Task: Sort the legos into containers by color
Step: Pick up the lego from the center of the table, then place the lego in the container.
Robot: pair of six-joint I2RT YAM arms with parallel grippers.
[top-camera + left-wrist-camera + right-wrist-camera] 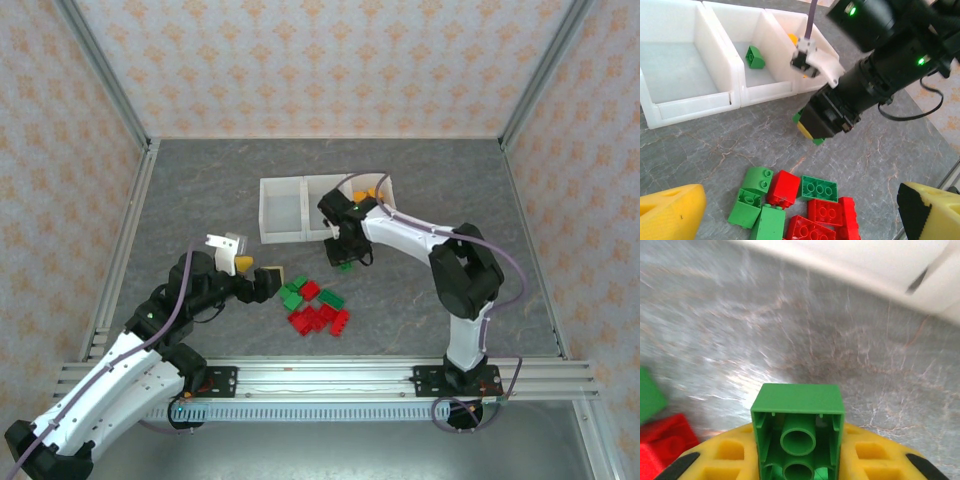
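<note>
The left arm (pixel 100 385) and right arm (pixel 400 232) have white shells, black joints, lilac cables (pixel 812 15), yellow gripper fingers (pixel 670 215).

The legos (pixel 830 212) at lower centre of the left wrist view are hard, glossy plastic with smooth moulded studs. The green brick (pixel 798 427) low in the right wrist view has the same sheen. The containers (pixel 690 107) are smooth, translucent white plastic. The table (pixel 700 150) is matt grey and marbled. The yellow fingers (pixel 670 215) at lower left are matt plastic. The rails (pixel 330 375) along the bottom of the top view look like brushed metal.
</note>
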